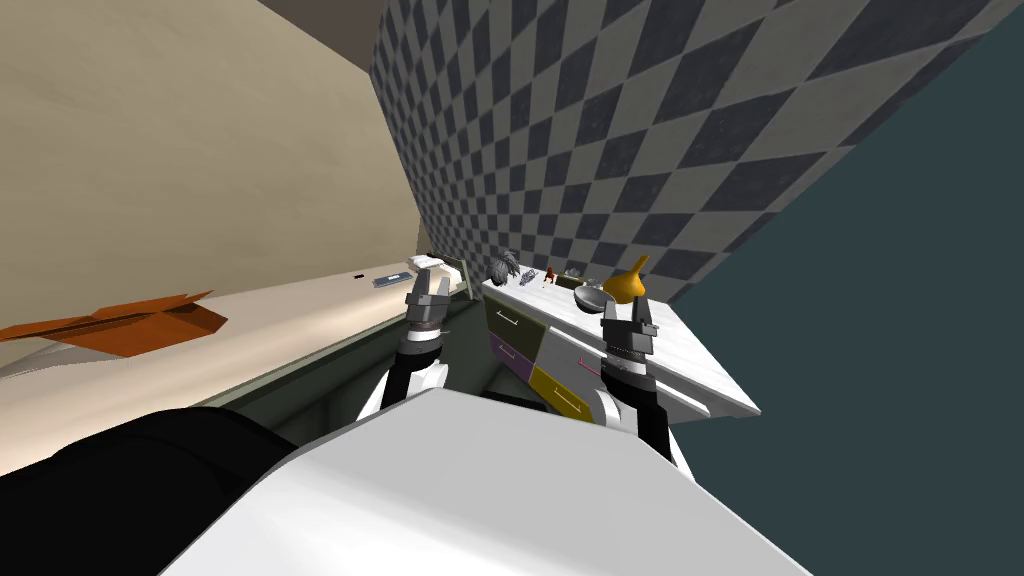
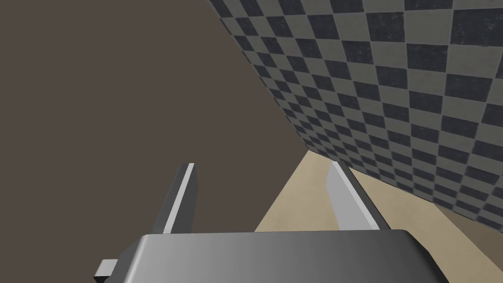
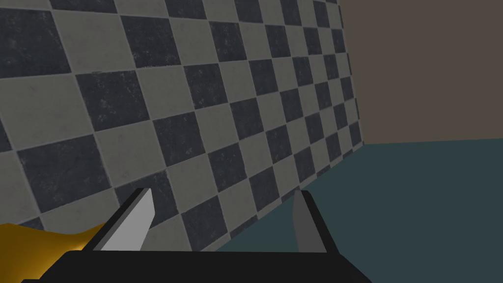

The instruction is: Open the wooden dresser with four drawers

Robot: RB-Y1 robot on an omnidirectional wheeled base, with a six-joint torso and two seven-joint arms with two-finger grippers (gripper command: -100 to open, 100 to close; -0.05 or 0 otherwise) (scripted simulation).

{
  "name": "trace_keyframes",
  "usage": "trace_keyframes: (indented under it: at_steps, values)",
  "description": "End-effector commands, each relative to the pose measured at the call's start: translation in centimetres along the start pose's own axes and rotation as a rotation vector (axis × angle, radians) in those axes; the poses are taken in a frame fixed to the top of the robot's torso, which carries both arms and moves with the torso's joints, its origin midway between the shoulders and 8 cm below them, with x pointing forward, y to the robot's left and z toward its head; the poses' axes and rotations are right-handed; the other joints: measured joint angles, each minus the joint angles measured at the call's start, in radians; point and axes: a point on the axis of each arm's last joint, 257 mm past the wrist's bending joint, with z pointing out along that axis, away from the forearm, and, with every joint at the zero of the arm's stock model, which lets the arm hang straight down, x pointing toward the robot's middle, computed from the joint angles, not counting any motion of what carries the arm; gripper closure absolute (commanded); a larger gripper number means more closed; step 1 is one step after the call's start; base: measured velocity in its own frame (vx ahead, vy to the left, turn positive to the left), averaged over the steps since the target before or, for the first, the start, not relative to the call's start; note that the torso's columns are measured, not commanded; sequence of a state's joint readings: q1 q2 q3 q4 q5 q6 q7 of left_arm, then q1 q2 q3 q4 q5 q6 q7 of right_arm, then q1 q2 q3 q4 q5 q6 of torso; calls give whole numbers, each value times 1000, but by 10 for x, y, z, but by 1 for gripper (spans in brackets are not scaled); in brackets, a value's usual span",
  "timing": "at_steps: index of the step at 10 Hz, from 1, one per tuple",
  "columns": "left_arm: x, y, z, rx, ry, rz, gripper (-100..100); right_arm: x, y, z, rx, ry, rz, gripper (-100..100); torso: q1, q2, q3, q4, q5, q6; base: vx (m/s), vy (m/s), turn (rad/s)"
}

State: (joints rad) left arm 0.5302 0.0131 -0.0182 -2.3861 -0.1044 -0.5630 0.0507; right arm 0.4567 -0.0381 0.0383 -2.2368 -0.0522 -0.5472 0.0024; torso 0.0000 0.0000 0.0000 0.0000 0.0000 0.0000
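Dresser [image 1: 700, 372] stands at my one o'clock against the checkered wall [image 1: 600, 120], white-topped, with olive, purple and yellow fronts. At its nine o'clock my left gripper [image 1: 430, 283] hangs with its blades apart, empty. Next come four drawer fronts [image 1: 556, 386] by my count, each with one thin bar handle [image 1: 508, 319] — the place to hook. One grey bowl [image 1: 592, 298] and one yellow vase [image 1: 629, 281] sit on top. My right gripper [image 1: 628, 312], also spread, hovers at the front edge. I judge the drawers rigid and fairly heavy — pull straight.

A checkered wall [image 1: 620, 130] stands between a beige wall [image 1: 180, 150] and a teal wall [image 1: 900, 350].
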Motion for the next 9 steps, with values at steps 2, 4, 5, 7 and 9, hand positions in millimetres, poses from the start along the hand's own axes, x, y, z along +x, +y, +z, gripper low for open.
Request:
trace_keyframes:
  at_steps: [2, 4, 5, 7, 9]
  values:
    - [0, 0, 0, 0, 0, 0, 0, 0, 0, 0, 0, 0, 0, 0, 0, 104, -209, 105, 0, 0, 0, 0, 0]
    - [0, 0, 0, 0, 0, 0, 0, 0, 0, 0, 0, 0, 0, 0, 0, 248, -497, 248, 0, 0, 0, 0, 0]
    - [0, 0, 0, 0, 0, 0, 0, 0, 0, 0, 0, 0, 0, 0, 0, 322, -644, 322, 0, 0, 0, 0, 0]
    - [0, 0, 0, 0, 0, 0, 0, 0, 0, 0, 0, 0, 0, 0, 0, 470, -939, 470, 0, 0, 0, 0, 0]
    - [0, 0, 0, 0, 0, 0, 0, 0, 0, 0, 0, 0, 0, 0, 0, 618, -1234, 617, 0, 0, 0, 0, 0]
